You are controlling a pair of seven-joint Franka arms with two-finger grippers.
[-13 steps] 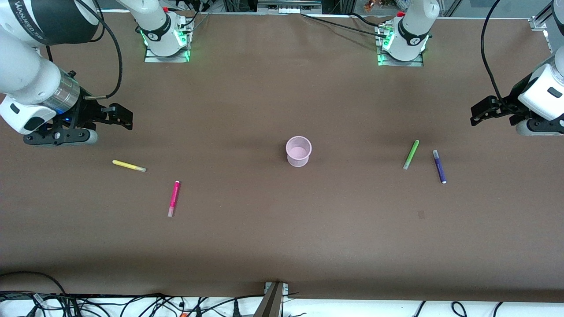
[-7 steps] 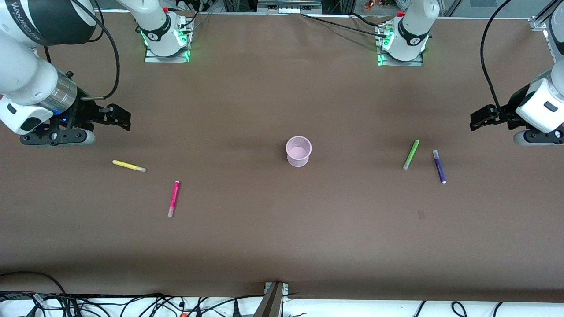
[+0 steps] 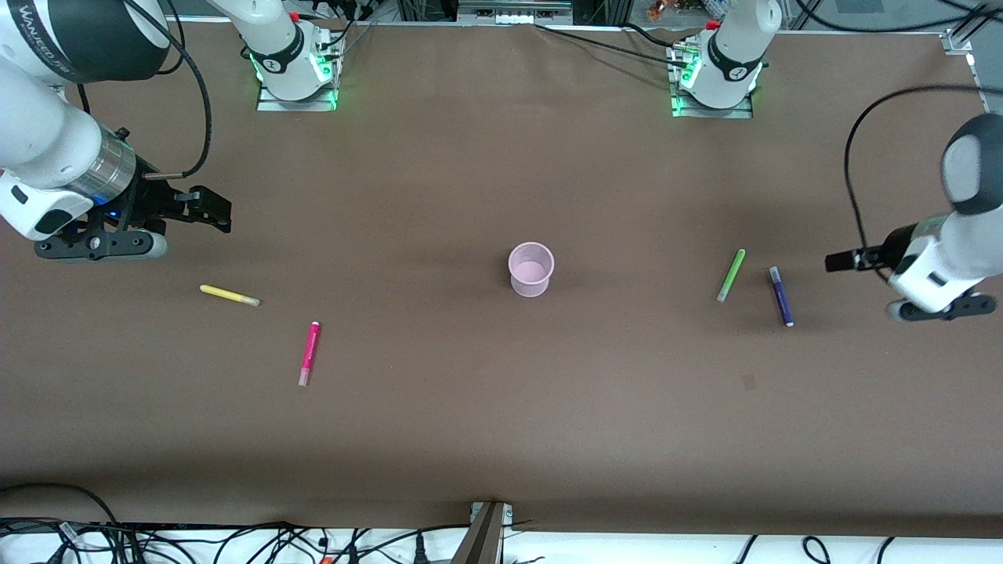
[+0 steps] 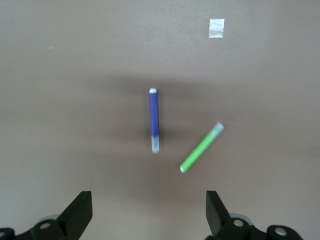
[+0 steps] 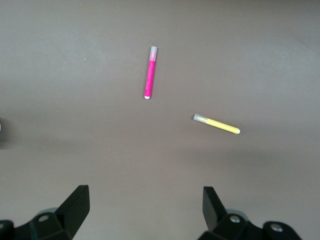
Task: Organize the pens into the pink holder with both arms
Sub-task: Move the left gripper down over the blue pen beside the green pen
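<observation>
My left gripper (image 4: 147, 217) hangs wide open, purple pen (image 4: 154, 120) at 12 o'clock, green pen (image 4: 201, 147) at 1. My right gripper (image 5: 145, 210) is wide too, pink pen (image 5: 150, 72) at 12, yellow pen (image 5: 217, 124) at 1. Pink holder (image 3: 531, 269) sits mid-table.

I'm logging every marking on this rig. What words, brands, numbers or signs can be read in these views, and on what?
Right arm, black band of the big joint: white lettering, roughly "WANJEED"; the end is too blurred to read surely.
Arm bases: a small round white logo on each black ring, no readable text.
Pens, such as the purple pen, and the holder: no print visible.
Wrist views: no text.
</observation>
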